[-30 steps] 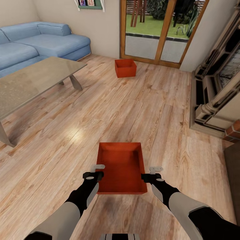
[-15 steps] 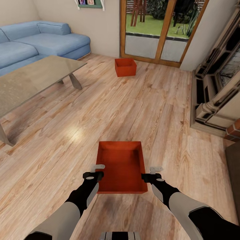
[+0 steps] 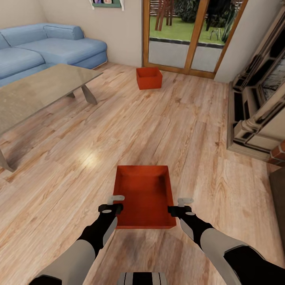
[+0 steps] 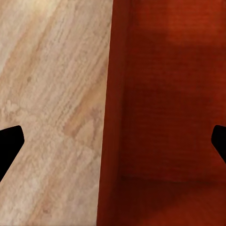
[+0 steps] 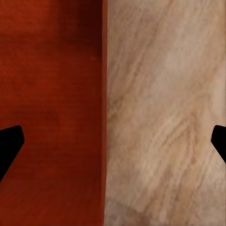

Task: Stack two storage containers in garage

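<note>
Two red-orange storage containers stand on the living room's light wood planks. The near container (image 3: 145,196) lies just ahead of me, open side up. My left gripper (image 3: 116,200) is open and straddles its left wall (image 4: 109,117), one finger outside and one over the inside. On the other side my right gripper (image 3: 183,204) is open over the right wall (image 5: 104,117) in the same way. The far container (image 3: 149,78) sits by the wood-framed glass doors (image 3: 186,35).
A glass-topped coffee table (image 3: 35,93) and a blue sofa (image 3: 51,49) take up the left. A fireplace surround and shelving (image 3: 257,111) line the right wall. Open plank floor (image 3: 158,126) lies between the two containers.
The whole picture has shifted slightly, so the camera moved. Both grippers hold the same place at the near container's walls.
</note>
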